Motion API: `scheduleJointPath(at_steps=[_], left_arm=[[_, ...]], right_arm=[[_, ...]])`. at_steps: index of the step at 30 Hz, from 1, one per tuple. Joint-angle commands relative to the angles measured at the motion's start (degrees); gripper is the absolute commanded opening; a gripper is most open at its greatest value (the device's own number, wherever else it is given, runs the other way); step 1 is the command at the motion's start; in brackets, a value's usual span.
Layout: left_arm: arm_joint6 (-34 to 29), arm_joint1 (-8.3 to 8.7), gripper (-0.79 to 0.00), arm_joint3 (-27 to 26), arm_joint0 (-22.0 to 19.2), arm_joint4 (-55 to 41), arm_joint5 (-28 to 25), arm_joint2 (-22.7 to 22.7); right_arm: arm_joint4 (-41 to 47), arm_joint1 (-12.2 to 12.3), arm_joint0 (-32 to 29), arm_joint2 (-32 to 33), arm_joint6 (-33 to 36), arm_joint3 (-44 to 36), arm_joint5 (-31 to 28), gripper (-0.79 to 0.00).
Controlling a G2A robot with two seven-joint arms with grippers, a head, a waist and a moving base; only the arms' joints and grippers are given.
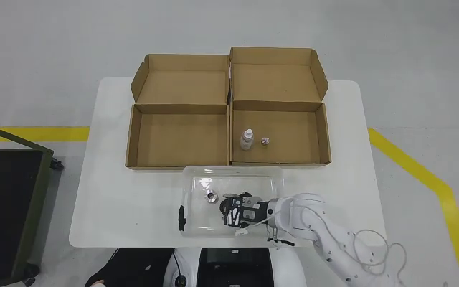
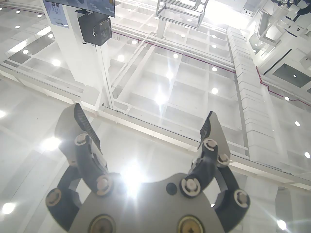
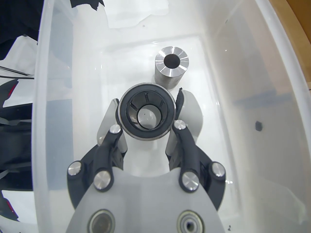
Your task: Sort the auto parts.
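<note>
Right arm (image 1: 337, 237): enters at the table's near right corner. The white forearm slants leftward across the near edge and the wrist lies over the clear bin.
Right gripper (image 3: 148, 100): inside the bin, pointing away from the arm's base along the bin's length. Its two fingers (image 3: 181, 107) are clamped on opposite sides of a linear bearing.
Linear bearing (image 3: 145, 133): a short steel cylinder with a black end ring and ball tracks visible in its bore. It is gripped across its outer wall, with the open end facing the wrist camera. Whether it touches the bin floor cannot be told.
Steel sleeve (image 3: 170, 78): a plain metal cylinder with a dark central hole. It stands upright on the bin floor just beyond the bearing, very close to it but with contact not discernible.
Clear bin (image 1: 192, 179): a transparent plastic tub at the near edge of the table, in front of the seam between the two boxes.
Left gripper (image 2: 144, 109): tilted upward toward the ceiling, its toothed fingers (image 2: 83, 124) spread wide with nothing between them.
Left cardboard box (image 1: 178, 140): open, lid flap folded back, on the far half of the table.
Right cardboard box (image 1: 315, 136): open, side by side with the left box. It holds a small white bottle (image 1: 247, 138) standing near the box's left wall and a small metal part (image 1: 265, 140) just beside the bottle.
Table (image 1: 115, 201): a white top that carries both boxes and the bin.
</note>
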Motion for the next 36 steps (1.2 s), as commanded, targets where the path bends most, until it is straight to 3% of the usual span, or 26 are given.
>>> scheduleJointPath(at_steps=[1,3,16,25,36], left_arm=[[0.0,0.00,0.000,0.0,0.0,0.0,0.0,0.0],[0.0,0.00,0.000,0.0,0.0,0.0,0.0,0.0],[0.0,0.00,0.000,0.0,0.0,0.0,0.0,0.0],[0.0,0.00,0.000,0.0,0.0,0.0,0.0,0.0],[0.0,0.00,0.000,0.0,0.0,0.0,0.0,0.0]], right_arm=[[0.1,0.0,0.1,0.1,0.3,-0.4,-0.1,-0.693],[0.4,0.1,0.1,0.4,0.3,-1.0,-0.3,-0.785],[4.3,0.5,-0.2,3.5,-2.9,-3.7,-0.3,-0.785],[6.6,1.3,-1.1,9.0,-6.2,-8.4,0.4,-0.785],[11.1,1.4,-2.2,13.7,-18.5,-12.3,2.1,-0.785]])
